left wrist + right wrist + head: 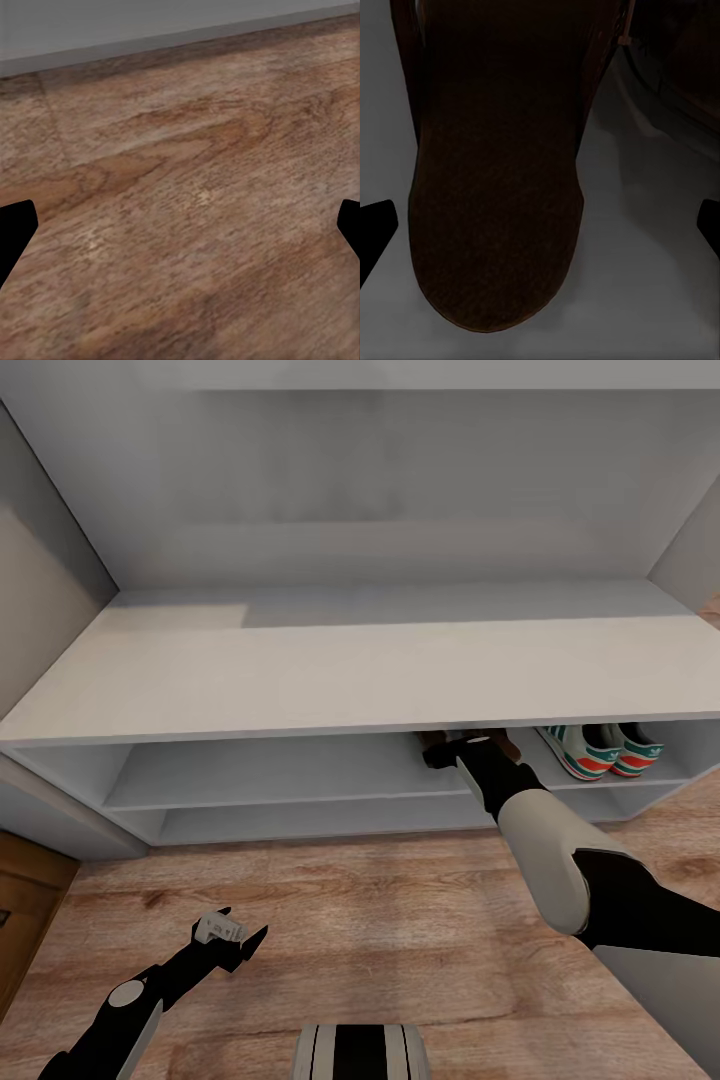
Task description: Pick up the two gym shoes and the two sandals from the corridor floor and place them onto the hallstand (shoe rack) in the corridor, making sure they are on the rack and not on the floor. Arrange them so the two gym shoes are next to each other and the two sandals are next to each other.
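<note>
Grey rack (350, 680) shelf: right gripper (540, 225) wide apart, sandal (495, 187) between jaws, seemingly released; retreat next; left gripper (180, 225) open, empty.

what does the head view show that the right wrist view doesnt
Head view alone: the two gym shoes side by side on the hallstand's upper shelf, the corridor floor, and the left gripper open above it. Right wrist view alone: a close look at a dark sandal lying on the grey shelf, with another dark shape beside it. Both share the shelf and the right gripper, its fingers apart.
</note>
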Controlling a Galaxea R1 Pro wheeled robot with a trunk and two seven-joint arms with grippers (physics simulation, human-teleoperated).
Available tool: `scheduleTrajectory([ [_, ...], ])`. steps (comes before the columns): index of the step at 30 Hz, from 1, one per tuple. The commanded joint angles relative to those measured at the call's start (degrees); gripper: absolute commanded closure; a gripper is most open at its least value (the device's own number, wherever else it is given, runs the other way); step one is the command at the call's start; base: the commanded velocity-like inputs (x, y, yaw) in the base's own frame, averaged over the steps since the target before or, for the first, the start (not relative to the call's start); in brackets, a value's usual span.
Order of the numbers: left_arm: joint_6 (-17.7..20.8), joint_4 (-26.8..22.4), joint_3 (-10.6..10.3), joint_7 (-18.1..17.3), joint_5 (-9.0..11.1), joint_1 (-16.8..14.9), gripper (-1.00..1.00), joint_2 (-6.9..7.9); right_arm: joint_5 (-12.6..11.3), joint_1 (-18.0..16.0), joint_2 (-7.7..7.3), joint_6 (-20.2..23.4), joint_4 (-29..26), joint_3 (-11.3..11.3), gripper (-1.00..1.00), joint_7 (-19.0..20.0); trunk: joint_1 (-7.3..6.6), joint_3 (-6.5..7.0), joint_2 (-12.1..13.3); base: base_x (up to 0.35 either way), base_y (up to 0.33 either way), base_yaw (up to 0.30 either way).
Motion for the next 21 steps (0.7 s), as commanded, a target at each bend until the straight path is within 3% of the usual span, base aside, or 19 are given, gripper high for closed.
scheduleTrajectory([
  [1, 0.0, 0.0, 0.0, 0.0, 0.0, 0.0, -1.00, 0.00, 0.0, 0.0, -0.01, 0.0, 0.0, 0.0, -1.00, 0.0, 0.00, 0.00, 0.0, 0.000, 0.000, 0.000],
  [21, -0.2, 0.1, 0.2, 0.5, 0.1, 0.0, -1.00, 0.08, 0.0, 0.0, -0.11, 0.0, 0.0, 0.0, -1.00, 0.0, 0.00, 0.00, 0.0, -0.026, 0.000, 0.000],
])
